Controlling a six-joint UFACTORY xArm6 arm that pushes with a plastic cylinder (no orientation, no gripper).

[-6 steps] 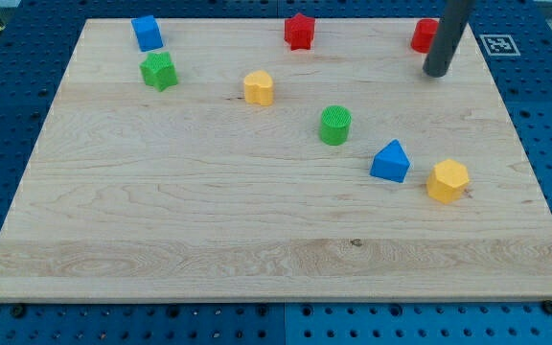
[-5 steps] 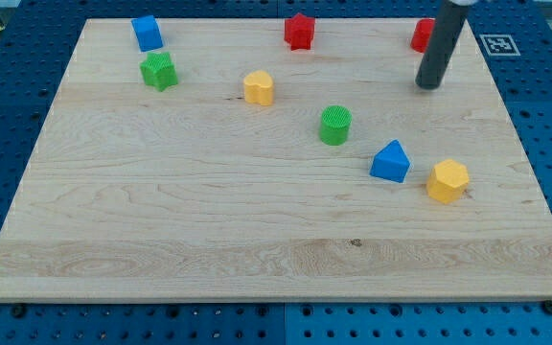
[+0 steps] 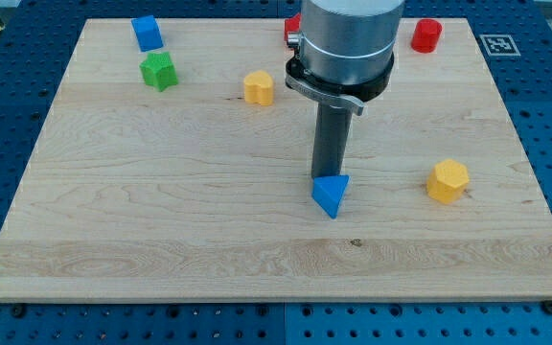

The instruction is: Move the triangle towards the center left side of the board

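Note:
The blue triangle (image 3: 331, 196) lies near the board's middle, a little below and right of centre. My tip (image 3: 327, 180) rests against the triangle's upper edge, the rod rising straight up from it. The arm's grey body (image 3: 343, 43) fills the top middle of the view. The wooden board (image 3: 161, 211) stretches far to the left of the triangle.
A blue cube (image 3: 146, 32) and a green star (image 3: 159, 70) sit at the top left. A yellow heart (image 3: 258, 87) lies left of the arm. A red block (image 3: 291, 27) peeks from behind the arm. A red cylinder (image 3: 426, 34) is top right, a yellow hexagon (image 3: 447, 180) at the right.
My tip has moved from the top right down to the board's middle. The blue triangle has slid left and down. The green cylinder no longer shows; the arm stands where it was.

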